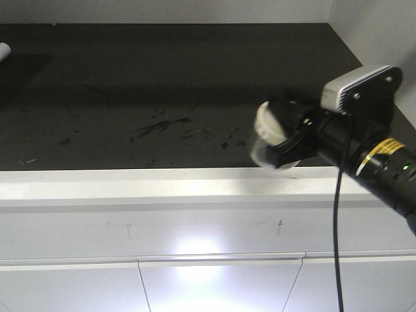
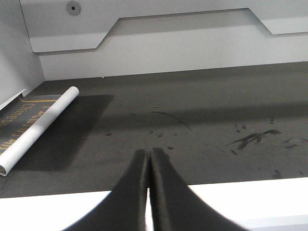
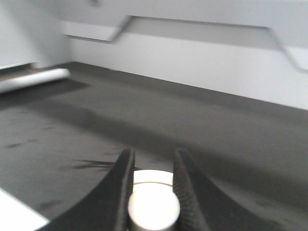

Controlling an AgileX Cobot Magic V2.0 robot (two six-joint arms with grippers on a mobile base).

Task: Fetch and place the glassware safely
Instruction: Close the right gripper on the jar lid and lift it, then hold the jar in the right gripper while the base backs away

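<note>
Front view: right tool (image 1: 286,142) clamping the jar (image 1: 266,133), hanging just above the front edge of the surface (image 1: 130,97). Left wrist: left tool (image 2: 148,155) pinching together on nothing; paper roll (image 2: 41,127) lying far left. Right wrist: fingers (image 3: 120,192) squeezing both sides of the cream lid (image 3: 153,209). Probably handling light, slick, breakable; gripping gently round the lid, avoiding knocks.

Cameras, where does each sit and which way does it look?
Front view: sits before the cabinet, looking down on the countertop; shows the right arm holding the lidded glass jar.
Left wrist view: sits on the left gripper, looking across the countertop to the back wall; shows its shut jaws.
Right wrist view: sits on the right gripper, facing the same wall; shows jaws clamping the jar.
Shared: both wrist views see the rolled paper.
</note>
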